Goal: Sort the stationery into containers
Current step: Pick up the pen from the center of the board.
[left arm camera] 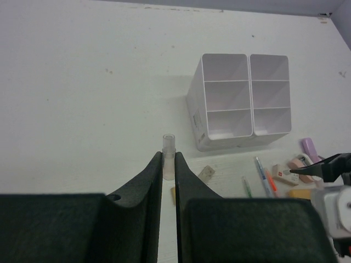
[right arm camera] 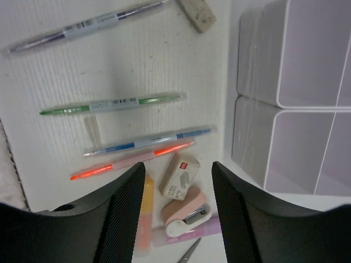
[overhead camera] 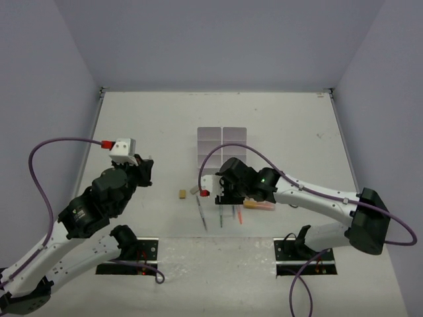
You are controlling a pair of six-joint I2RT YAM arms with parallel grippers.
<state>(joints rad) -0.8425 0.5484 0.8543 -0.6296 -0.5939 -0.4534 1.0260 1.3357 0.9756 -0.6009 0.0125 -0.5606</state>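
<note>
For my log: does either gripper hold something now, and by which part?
Left gripper pinches a small clear tube by one end. Right gripper is open, holding nothing.

Bright, even overhead light with soft shadows; wrist views sharp on the table, near black foreground blurred.

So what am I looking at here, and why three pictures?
These are two robot arms bolted to a table, each ending in a two-finger gripper. The wide picture comes from a camera overhead; the other two from cameras on the wrists, so the black shapes there are each arm's own fingers. On the table stands a white organizer with six compartments, beside loose pens and erasers. The left gripper pinches a small clear tube; the right gripper hangs open over these.
</note>
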